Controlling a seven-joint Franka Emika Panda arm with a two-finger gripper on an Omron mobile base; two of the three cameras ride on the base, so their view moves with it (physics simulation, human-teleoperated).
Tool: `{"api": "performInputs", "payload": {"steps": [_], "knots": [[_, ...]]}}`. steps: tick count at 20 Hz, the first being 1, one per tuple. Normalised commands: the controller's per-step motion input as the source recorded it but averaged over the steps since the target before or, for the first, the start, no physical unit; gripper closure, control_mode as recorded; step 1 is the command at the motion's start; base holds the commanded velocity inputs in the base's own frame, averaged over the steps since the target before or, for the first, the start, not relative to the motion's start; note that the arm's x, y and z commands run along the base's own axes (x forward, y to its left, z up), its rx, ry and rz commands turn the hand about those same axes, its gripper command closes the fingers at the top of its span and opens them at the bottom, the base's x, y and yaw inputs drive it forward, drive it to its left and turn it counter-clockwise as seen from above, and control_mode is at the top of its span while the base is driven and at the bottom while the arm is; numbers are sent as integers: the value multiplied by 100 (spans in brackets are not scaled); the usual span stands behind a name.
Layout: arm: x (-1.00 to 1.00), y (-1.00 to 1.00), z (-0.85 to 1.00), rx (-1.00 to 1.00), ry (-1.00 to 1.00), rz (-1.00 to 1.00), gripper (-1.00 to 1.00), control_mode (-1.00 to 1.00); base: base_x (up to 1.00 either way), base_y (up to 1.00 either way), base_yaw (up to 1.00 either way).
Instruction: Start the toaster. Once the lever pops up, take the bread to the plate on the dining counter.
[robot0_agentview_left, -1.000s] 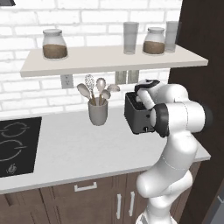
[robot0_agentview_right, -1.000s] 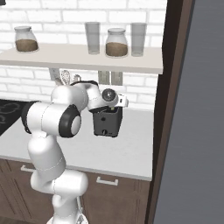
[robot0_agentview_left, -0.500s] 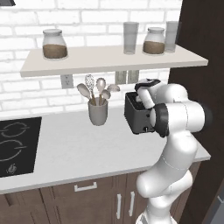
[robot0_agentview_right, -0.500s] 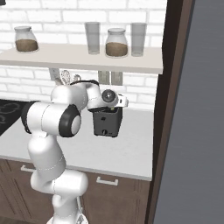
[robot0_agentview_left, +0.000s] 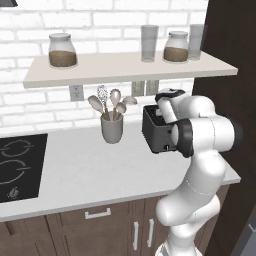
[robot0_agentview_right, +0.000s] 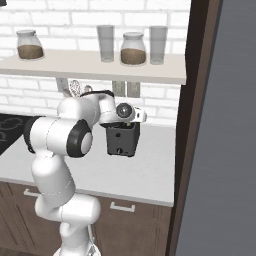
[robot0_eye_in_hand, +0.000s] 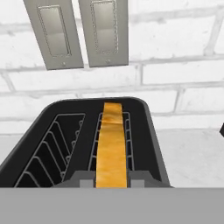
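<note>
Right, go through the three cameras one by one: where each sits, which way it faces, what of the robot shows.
Left base view: behind the arm to its left, facing the brick wall; the white arm rises lower right beside the small black boxy toaster and the grey utensil cup.
Right base view: behind to its right; the arm rises lower left, its hand over the toaster.
Hand view: on the hand, looking down into the toaster's slots at the golden-brown slice of bread.
Shared: both base views show the toaster and the pale wall shelf.

worktop (robot0_agentview_left: 90, 175) | on it: toaster (robot0_agentview_left: 156, 130), utensil cup (robot0_agentview_left: 112, 129), hob (robot0_agentview_left: 17, 165)
</note>
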Motion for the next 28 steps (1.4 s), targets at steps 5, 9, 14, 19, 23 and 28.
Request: {"api": "performInputs", "payload": {"steps": [5, 9, 14, 19, 23, 28], "knots": [[0, 7, 16, 0, 0, 0, 100, -100, 0, 0, 0], [1, 9, 30, 0, 0, -2, 100, -100, 0, 0, 0], [1, 3, 38, 0, 0, -1, 100, -100, 0, 0, 0], [1, 0, 36, 0, -1, -1, 100, -100, 0, 0, 0], [-6, 1, 18, 0, -6, -1, 100, -100, 0, 0, 0], [-23, 0, 9, 0, -9, -3, 100, -100, 0, 0, 0]]}}
